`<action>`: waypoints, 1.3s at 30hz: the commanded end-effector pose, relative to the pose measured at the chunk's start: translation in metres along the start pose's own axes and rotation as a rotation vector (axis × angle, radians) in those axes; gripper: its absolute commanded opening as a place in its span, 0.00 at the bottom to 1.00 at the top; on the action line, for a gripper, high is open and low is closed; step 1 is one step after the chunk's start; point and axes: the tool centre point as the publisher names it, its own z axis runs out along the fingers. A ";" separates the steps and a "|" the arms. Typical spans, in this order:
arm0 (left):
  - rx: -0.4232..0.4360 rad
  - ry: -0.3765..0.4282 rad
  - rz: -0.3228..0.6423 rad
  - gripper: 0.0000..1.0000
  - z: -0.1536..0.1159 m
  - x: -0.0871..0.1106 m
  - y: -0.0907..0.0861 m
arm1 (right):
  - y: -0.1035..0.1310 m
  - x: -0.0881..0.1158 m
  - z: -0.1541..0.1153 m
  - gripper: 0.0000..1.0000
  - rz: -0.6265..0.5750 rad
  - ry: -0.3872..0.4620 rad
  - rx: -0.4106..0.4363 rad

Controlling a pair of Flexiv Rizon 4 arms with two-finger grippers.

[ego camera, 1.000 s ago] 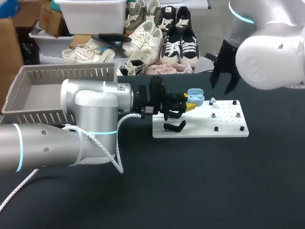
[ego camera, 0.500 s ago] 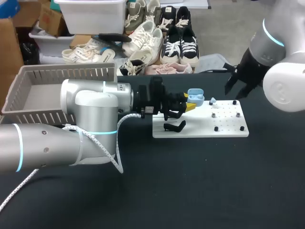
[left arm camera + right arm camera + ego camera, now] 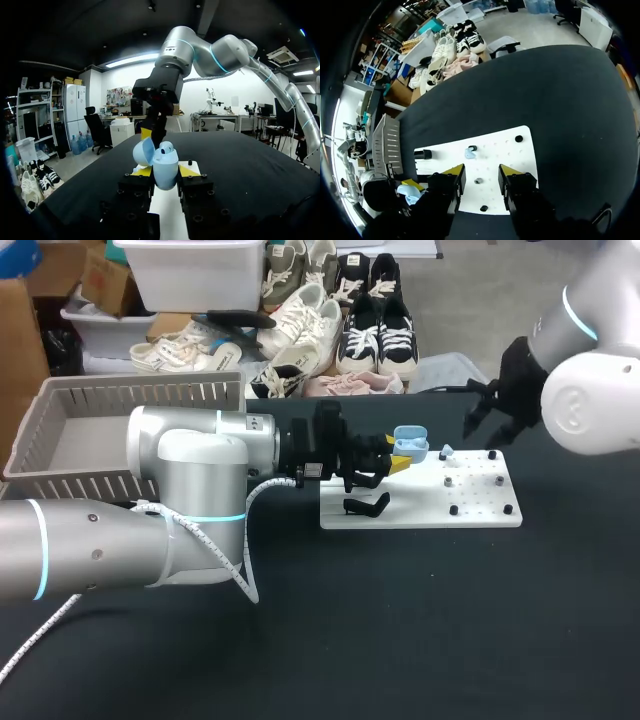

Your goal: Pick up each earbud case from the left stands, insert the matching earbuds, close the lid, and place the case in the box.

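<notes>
Head view. The left gripper (image 3: 388, 462) is clamped on the light blue case (image 3: 410, 444) and holds it over the middle of the white board's far edge, lid up. One small blue earbud (image 3: 447, 452) lies on the board just right of the case. A black stand (image 3: 367, 505) sits on the near left part of the board with nothing on it. The right gripper (image 3: 490, 432) hangs above the far right of the board, fingers apart and holding nothing. The grey box (image 3: 60, 400) stands at far left, and no case shows in the part I can see.

Left wrist view. The case (image 3: 166, 169) sits between the two yellow tips, gripped from both sides. The lid (image 3: 143, 151) is swung open. A rounded pale piece shows at the mouth of the case. It is likely one earbud already seated, though I cannot be sure. The right gripper is just beyond the case.

Right wrist view. The fingers are spread, with bare board (image 3: 520, 155) below them. The loose earbud (image 3: 470, 153) lies ahead of the gripper, towards its left finger.

Status, as judged. One case has been picked up and opened, and perhaps one earbud is in. To do: fetch the earbud on the board, insert it, shut the lid and put the case in the box.
</notes>
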 end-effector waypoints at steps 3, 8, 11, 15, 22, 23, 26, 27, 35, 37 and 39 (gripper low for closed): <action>-0.004 -0.002 0.001 0.00 0.000 0.000 -0.001 | 0.008 0.003 0.002 0.40 -0.018 0.004 0.045; -0.004 -0.002 0.001 0.00 0.000 0.000 -0.001 | 0.008 0.005 0.005 0.39 -0.001 0.011 0.042; -0.004 -0.002 0.001 0.00 0.000 0.000 -0.001 | 0.008 0.006 0.008 0.40 0.047 0.013 0.043; -0.004 -0.002 0.001 0.00 0.000 0.000 -0.001 | 0.008 0.007 0.012 0.40 0.085 0.017 0.032; -0.004 -0.002 0.001 0.00 0.000 0.000 -0.001 | 0.012 0.010 0.022 0.41 0.088 0.028 0.020; -0.004 -0.002 0.001 0.00 0.000 0.000 -0.001 | 0.011 0.011 0.024 0.40 0.093 0.031 0.018; -0.004 -0.002 0.001 0.00 0.000 0.000 -0.001 | 0.010 0.012 0.026 0.40 0.106 0.035 0.012; -0.004 -0.002 0.001 0.00 0.000 0.000 -0.001 | 0.010 0.012 0.027 0.40 0.112 0.034 0.011; -0.004 -0.002 0.001 0.00 0.000 0.000 -0.001 | 0.011 0.011 0.032 0.40 0.123 0.036 0.011; -0.004 -0.002 0.001 0.00 0.000 0.000 -0.001 | 0.012 0.011 0.034 0.40 0.127 0.038 0.011; -0.004 -0.002 0.001 0.00 0.000 0.000 -0.001 | 0.013 0.011 0.035 0.40 0.141 0.042 0.003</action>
